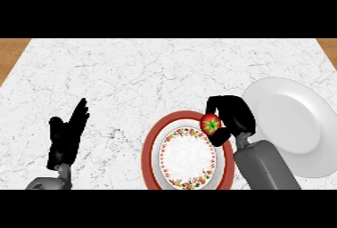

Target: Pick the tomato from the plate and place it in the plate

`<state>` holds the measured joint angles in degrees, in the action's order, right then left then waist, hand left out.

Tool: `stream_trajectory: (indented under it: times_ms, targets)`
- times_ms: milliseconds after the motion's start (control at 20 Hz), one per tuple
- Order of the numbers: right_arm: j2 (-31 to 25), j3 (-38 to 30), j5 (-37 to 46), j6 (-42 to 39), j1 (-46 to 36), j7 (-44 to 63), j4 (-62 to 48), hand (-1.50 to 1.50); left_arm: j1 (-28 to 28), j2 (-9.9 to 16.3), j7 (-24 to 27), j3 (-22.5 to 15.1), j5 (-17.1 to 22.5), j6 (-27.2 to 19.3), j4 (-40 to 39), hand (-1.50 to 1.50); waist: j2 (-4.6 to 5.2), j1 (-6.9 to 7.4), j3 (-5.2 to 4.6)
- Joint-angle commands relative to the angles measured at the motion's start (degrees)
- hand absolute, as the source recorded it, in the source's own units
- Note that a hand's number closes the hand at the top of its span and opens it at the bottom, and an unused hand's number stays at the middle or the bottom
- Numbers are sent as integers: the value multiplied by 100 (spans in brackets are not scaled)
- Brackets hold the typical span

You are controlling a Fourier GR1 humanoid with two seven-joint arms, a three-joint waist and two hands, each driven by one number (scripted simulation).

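Right hand (230,116) fingers curled, seemingly pinching; left hand (66,133) open, fingers up.

Left hand (66,133): matte black, slender tapering fingers, mounted on a grey rounded wrist segment. Right hand (230,116): same black finish, bulkier outline, joined by a narrow grey wrist to a smooth cylindrical grey forearm (266,164).

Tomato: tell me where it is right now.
In the head view the tomato sits right of centre, held in the right hand, over the upper right rim of the red-rimmed plate and just left of the plain white plate.
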<state>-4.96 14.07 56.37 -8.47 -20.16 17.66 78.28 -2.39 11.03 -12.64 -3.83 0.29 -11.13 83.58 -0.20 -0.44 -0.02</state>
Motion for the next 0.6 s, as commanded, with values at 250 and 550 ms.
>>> stream_trajectory:
  times_ms: [250, 550]
  targets:
    - [26, -14, 662, 298, 384, 1179, 2293, 150, 87, -53, 3, 20, -47, 6, 84, 0, -15, -29, -1]
    - [-179, -516, 1311, 581, 353, 1848, 3207, 150, 252, -162, 16, -114, -190, -69, 200, 0, 0, 11, 1]
